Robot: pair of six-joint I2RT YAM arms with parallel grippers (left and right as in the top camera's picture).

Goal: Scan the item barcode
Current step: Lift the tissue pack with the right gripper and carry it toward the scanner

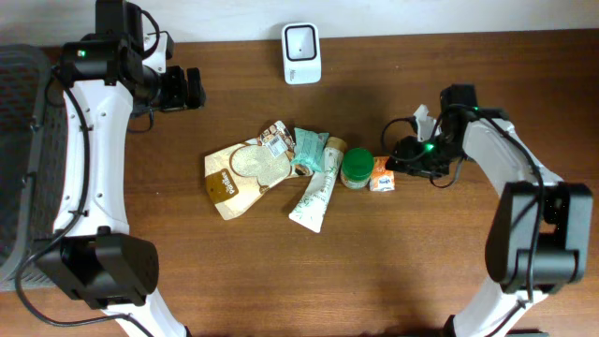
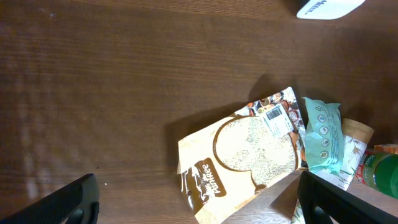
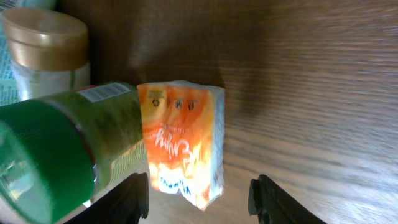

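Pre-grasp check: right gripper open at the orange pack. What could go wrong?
1. The orange pack sits right beside the green-lidded jar; one finger of the right gripper lines up with the jar and may shove it.
2. No barcode shows on the pack, so it might reach the scanner facing wrong.

Dark wood-grain table (image 1: pixel 281 281); glossy, seemingly plastic-wrapped orange packet (image 3: pixel 180 143)
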